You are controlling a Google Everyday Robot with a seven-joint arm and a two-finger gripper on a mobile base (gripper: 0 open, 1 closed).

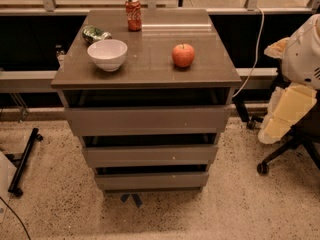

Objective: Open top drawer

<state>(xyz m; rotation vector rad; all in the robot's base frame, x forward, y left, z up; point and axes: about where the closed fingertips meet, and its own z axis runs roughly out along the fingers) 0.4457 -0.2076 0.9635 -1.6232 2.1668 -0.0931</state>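
The top drawer (147, 120) is the widest grey-taupe front, directly under the cabinet top (150, 71). A dark gap shows between its upper edge and the top. Two shorter drawer fronts (150, 155) sit below it, each with a dark gap above. My arm shows at the right edge as a white rounded housing (302, 54) and a cream-coloured segment (286, 115), to the right of the cabinet and apart from it. The gripper itself is in view at the right edge.
On the cabinet top stand a white bowl (107, 54), a red apple (183, 55), a red soda can (133, 14) and a green crumpled can (95, 33). An office chair base (287, 154) is at the right, a black stand leg (24, 160) at the left.
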